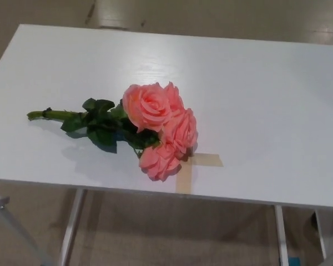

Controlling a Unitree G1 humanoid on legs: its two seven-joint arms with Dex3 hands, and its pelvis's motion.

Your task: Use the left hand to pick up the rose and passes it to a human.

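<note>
A bunch of salmon-pink artificial roses (158, 130) lies flat on a smooth white rectangular surface (255, 83), a little left of the middle and toward the near edge. Four blooms are visible: the largest sits at the upper left of the cluster, a second peeks out just behind it to the right, another rests lower right, and the lowest bloom points toward the near edge of the surface. The blooms press against one another. Dark green leaves (100, 124) fan out to the left of the blooms, and from them a green stem (47, 114) runs further left, ending well short of the surface's left edge. The whole bunch lies on its side, heads to the right and stem to the left, casting a soft shadow on the white top beneath it.

Just beside the lowest bloom, a cross of tan masking tape (194, 163) is stuck to the surface; one strip runs sideways to the right of the flowers, the other runs down to the near edge. The blooms overlap the left part of the tape.

Neither hand of the robot shows in the head view, so nothing has hold of the roses. Below the near edge, white metal legs (72, 224) of the surface stand on a beige floor (172, 233).
</note>
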